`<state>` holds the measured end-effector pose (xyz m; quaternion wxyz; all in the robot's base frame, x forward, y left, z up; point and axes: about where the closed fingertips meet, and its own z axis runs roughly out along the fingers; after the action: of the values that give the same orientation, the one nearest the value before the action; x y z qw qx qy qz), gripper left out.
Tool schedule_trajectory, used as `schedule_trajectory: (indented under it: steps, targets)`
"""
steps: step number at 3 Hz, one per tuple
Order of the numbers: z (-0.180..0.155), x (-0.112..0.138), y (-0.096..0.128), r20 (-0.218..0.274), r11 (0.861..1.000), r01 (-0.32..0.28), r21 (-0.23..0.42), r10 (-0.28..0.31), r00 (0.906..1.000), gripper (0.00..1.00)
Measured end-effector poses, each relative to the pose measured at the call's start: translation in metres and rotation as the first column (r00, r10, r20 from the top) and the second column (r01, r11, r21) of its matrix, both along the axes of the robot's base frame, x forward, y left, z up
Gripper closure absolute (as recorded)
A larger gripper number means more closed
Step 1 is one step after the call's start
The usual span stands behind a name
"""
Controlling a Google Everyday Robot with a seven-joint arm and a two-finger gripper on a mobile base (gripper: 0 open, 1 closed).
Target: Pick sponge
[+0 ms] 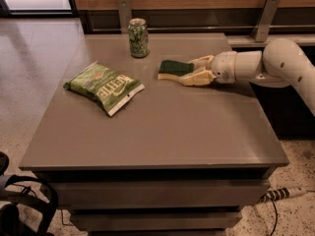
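The sponge (173,68), dark green on top with pale yellow foam below, lies flat on the grey table (162,132) at the back, right of centre. My gripper (187,71) reaches in from the right on a white arm (275,63). Its cream fingers (196,77) are closed, one behind and one in front of the sponge's right end. The sponge rests on the table between them.
A green soda can (138,37) stands at the back, left of the sponge. A green chip bag (104,87) lies on the left part of the table. Metal posts (266,16) and a wood wall stand behind the table. A cable (280,194) lies on the floor at the right.
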<state>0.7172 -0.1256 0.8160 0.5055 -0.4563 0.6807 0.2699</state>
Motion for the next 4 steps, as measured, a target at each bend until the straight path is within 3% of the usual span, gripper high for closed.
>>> schedule_trajectory:
  steps: [1,2,4]
  targets:
    - [0.0,0.0,0.002,-0.001,1.0,-0.003,0.001,0.003,1.0,1.0]
    - [0.008,0.0,0.005,0.002,1.0,-0.022,-0.021,0.022,0.9998,1.0]
    - [0.067,-0.015,-0.002,0.09,0.996,-0.047,-0.071,0.054,0.9945,1.0]
